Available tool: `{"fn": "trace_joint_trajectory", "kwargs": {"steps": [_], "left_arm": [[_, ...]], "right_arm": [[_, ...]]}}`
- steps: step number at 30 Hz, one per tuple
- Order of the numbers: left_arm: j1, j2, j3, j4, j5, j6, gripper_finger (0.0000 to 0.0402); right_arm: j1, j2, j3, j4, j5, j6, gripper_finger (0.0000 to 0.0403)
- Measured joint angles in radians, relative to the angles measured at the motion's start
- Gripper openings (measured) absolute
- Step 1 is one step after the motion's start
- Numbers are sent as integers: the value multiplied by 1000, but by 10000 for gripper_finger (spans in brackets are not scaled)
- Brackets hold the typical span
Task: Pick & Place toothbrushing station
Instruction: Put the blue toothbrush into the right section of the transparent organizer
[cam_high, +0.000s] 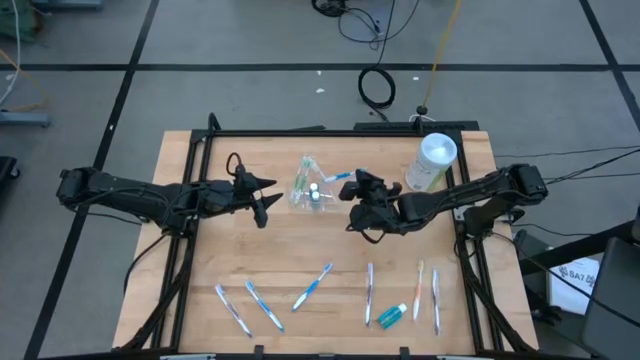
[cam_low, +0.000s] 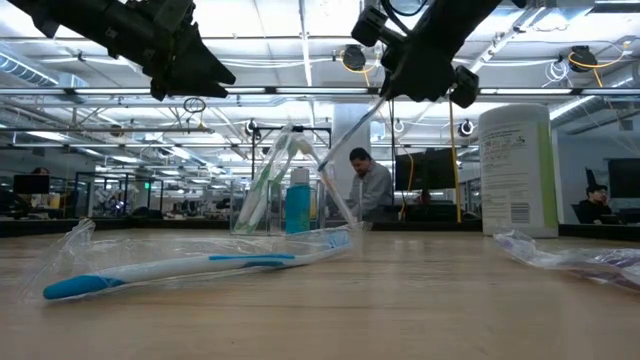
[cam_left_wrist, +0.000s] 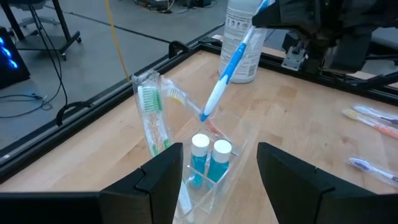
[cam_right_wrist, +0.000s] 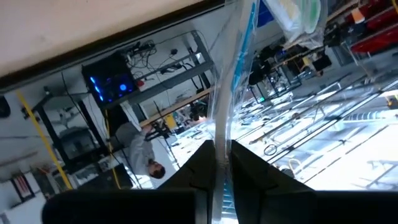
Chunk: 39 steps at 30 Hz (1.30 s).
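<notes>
The toothbrushing station (cam_high: 309, 189) is a small clear container standing upright on the wooden table's middle; it also shows in the low view (cam_low: 290, 195). It holds two blue bottles with white caps (cam_left_wrist: 208, 155) and a wrapped green toothbrush (cam_left_wrist: 152, 112) that leans out of it. My right gripper (cam_high: 353, 190) is above and to the right of it, shut on a blue toothbrush in clear wrap (cam_left_wrist: 227, 68). My left gripper (cam_left_wrist: 217, 180) is open and empty, above the table just left of the container. My right gripper pinches the wrapped blue toothbrush (cam_right_wrist: 222, 134) between its two fingers, near the brush's upper end. The brush is clear of the table and slants down toward the table's left. Its lower end (cam_left_wrist: 204, 115) is at the container's open top; I cannot tell whether it touches.
A white cylindrical canister (cam_high: 432, 160) stands at the far right. Several wrapped toothbrushes (cam_high: 265, 305) and a small tube (cam_high: 392, 317) lie along the near edge, one close to the low camera (cam_low: 190, 265). A black frame (cam_high: 190, 150) borders the table.
</notes>
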Motion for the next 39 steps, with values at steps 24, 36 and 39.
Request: {"fn": "trace_joint_trajectory", "kwargs": {"steps": [24,36,39], "left_arm": [[0,0,0,21,-3,-17,214],[0,0,0,24,-3,-15,214],[0,0,0,24,-3,-14,214]], "right_arm": [[13,-75,-8,-43,-223,-177,26],[11,-74,-138,98,-255,-164,33],[10,-74,-162,133,-337,-101,40]]}}
